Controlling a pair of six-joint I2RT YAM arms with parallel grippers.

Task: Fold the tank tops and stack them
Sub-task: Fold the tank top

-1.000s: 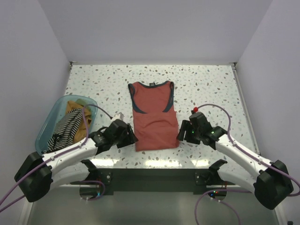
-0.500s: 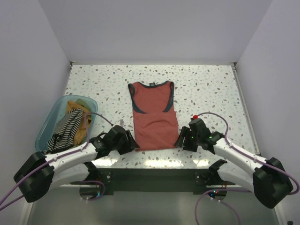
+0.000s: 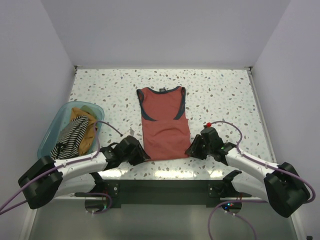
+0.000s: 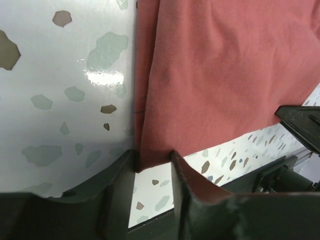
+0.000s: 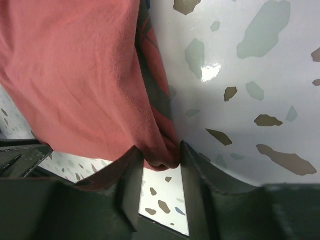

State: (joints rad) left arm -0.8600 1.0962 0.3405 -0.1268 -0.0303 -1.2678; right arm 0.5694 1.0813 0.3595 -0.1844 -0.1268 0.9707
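Arms lower in frame than a second ago, left gripper (image 3: 141, 155) and right gripper (image 3: 192, 149) narrowed, each closing around a hem corner of rust-red tank top (image 3: 162, 125) (soft matte knit, navy trim), flat at frame centre, glossy speckled table (image 3: 220, 90).

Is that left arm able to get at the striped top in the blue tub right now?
Probably, but not at once: the tub stands open beside that arm, the striped top uncovered, yet the left gripper is straddling a corner of the red top.
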